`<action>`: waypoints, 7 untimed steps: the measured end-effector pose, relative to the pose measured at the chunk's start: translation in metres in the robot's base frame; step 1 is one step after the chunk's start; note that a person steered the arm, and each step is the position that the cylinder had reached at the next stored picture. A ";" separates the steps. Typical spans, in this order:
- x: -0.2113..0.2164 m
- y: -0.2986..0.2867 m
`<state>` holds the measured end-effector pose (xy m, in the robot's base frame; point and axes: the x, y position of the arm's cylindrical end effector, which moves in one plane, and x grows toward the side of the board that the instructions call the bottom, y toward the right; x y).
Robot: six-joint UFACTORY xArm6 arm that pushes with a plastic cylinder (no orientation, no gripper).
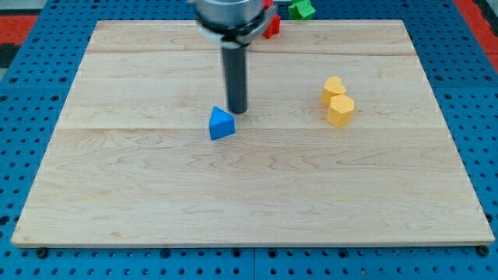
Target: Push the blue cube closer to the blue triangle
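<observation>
A blue triangle (pixel 221 124) lies on the wooden board (pixel 249 187), a little left of the board's middle. My tip (pixel 236 110) stands just above and to the right of the blue triangle, very close to it or touching it. The rod rises from there to the view's top. No blue cube shows anywhere in the view; it may be hidden behind the rod or arm.
Two yellow blocks sit touching on the right half: a heart shape (pixel 333 89) above a hexagon shape (pixel 340 110). A red block (pixel 271 26) and a green block (pixel 301 8) sit at the board's top edge, partly hidden by the arm.
</observation>
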<state>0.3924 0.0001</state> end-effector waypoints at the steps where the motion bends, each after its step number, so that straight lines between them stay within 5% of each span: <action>1: -0.048 0.050; 3: -0.144 0.035; 5: -0.190 -0.046; 7: -0.172 -0.092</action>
<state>0.2206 -0.0924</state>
